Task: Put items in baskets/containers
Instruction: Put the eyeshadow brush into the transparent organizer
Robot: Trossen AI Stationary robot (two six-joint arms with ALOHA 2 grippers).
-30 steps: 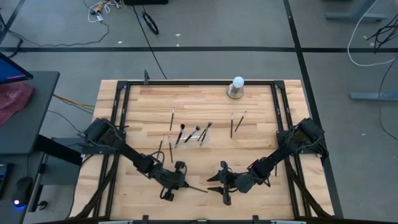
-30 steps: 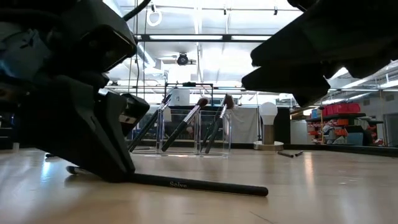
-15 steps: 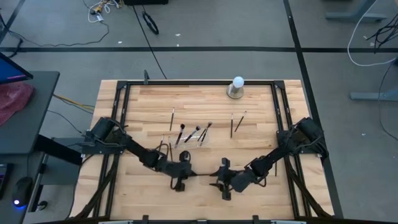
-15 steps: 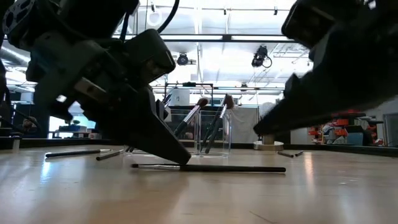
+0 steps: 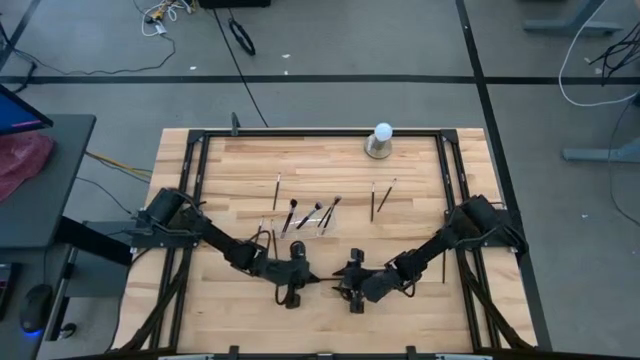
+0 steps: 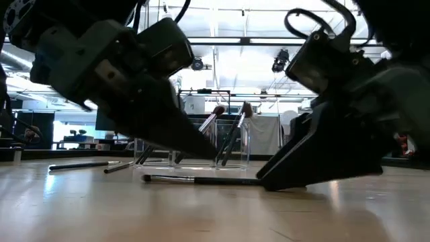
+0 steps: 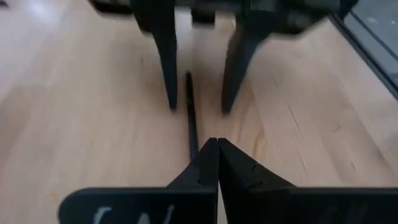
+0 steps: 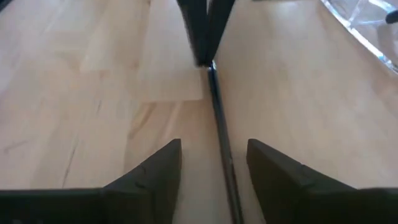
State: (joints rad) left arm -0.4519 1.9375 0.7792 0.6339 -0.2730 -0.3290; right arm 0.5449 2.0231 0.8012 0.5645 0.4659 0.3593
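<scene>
The left hand (image 5: 300, 282) is closed on nothing just above a thin black stick-like makeup brush (image 6: 201, 179) that lies flat on the pale wooden bench (image 5: 420, 220) near its front edge. In the left wrist view the two dark fingers (image 7: 208, 163) meet at a point over the brush (image 7: 191, 118). The right hand (image 5: 348, 287) faces it from the other side with its fingers spread apart; in the right wrist view the brush shaft (image 8: 219, 130) runs between the two dark fingers (image 8: 155, 168) without clearly touching either, and the closed left hand (image 8: 204, 37) shows at the shaft's far end. In the low view both hands slope down to the bench, the left (image 6: 201, 149) just above the brush and the right (image 6: 269, 178) at one end of it.

Behind them stands the small clear plastic holder with compartments (image 5: 298, 222), with several dark brushes (image 6: 232, 131) leaning in it. More thin dark brushes lie loose on the bench: three to the left of the holder (image 5: 277, 190) or behind it, and three to the right (image 5: 380, 198). A white ball on a grey base (image 5: 381, 140) stands near the far edge.
</scene>
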